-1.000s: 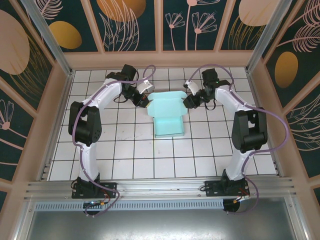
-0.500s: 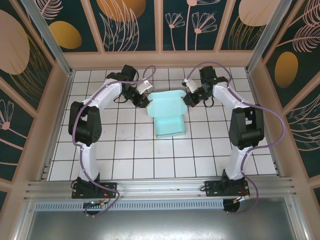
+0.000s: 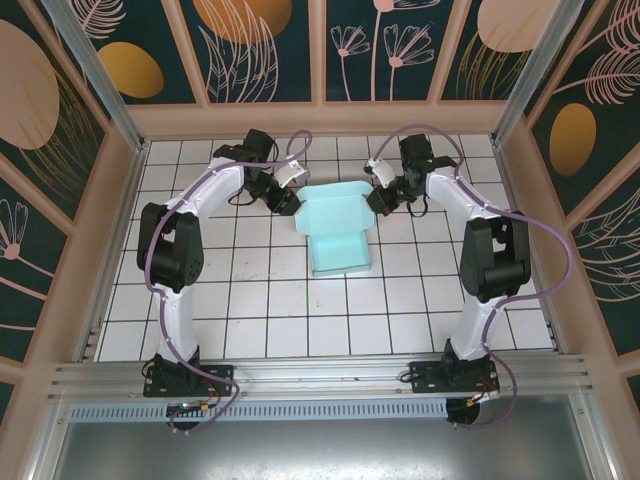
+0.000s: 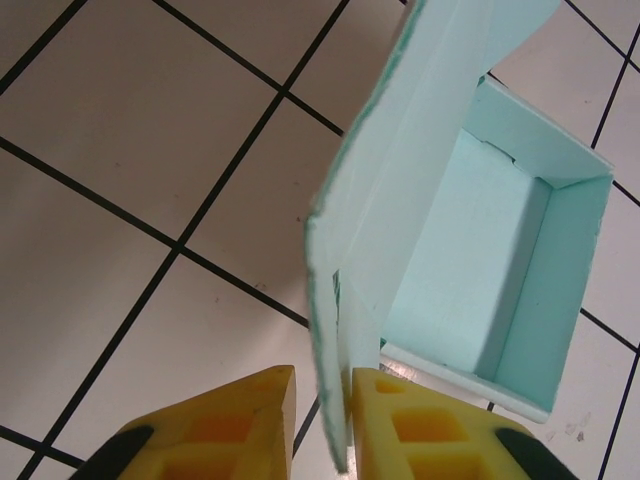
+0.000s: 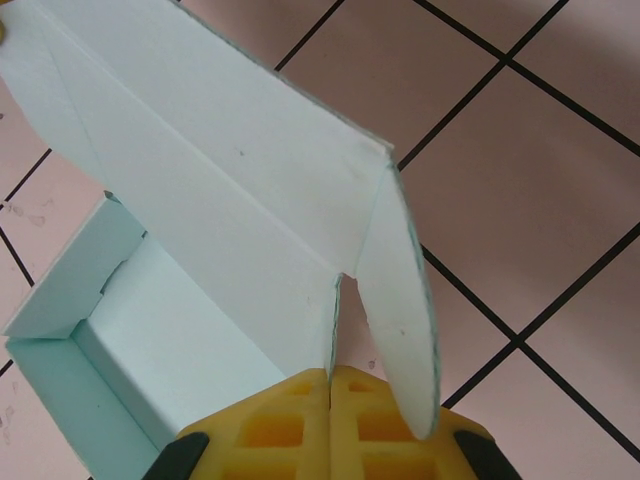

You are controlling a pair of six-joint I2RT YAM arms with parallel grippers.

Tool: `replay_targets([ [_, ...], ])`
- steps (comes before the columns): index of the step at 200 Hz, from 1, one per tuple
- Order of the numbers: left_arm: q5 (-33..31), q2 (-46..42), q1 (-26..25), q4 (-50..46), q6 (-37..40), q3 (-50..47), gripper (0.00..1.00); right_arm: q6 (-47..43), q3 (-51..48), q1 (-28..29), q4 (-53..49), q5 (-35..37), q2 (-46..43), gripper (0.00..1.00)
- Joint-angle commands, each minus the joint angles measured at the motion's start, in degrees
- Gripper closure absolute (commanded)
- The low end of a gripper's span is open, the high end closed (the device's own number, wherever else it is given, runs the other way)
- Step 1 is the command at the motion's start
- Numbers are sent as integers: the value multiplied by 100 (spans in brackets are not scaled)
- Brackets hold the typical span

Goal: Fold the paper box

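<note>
You have the paper box (image 3: pixel 337 238) sitting on the white tiled table (image 3: pixel 260 300), right between your two grippers, each at one far corner of it.

Your left gripper (image 3: pixel 291 204) has its yellow fingers (image 4: pixel 240 425) slightly apart. An upright card panel stands edge-on in the gap, close against one pad and clear of the other, so I would not call that a firm hold. Just beyond those fingertips, the left wrist view shows the box's tray (image 4: pixel 480 230) formed, with raised walls meeting at the corners.

Your right gripper (image 3: pixel 378 199) has its pads pressed together (image 5: pixel 330 372). The card's fold line appears to run down into the seam between them, so it looks pinched on the panel. A rounded tab (image 5: pixel 400 300) hangs in front of one finger.

By my reading you are past the middle. The tray is built and stands on its own. The large panel (image 5: pixel 200 170) above the grippers is raised and open, and its side flaps and tabs are loose. What seems left is to fold those flaps in, lower the panel over the tray and tuck the tabs.

The card is plain aqua on every face you can see, with no brand, label or writing to read.
</note>
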Motion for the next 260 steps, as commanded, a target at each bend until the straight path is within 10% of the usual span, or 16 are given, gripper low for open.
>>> replay_targets([
  [1,81,14,-39,19,-23,144,78,53,-97,87,38,37,-223,100],
  [129,136,-137,-62,388,-263,-87,100,982,-810,137,1197,526,-902,100],
  [260,-868,-1344,-449,4315,-2910,-1968,100,4005,-3361,1356,4957,3812,-2390,100],
])
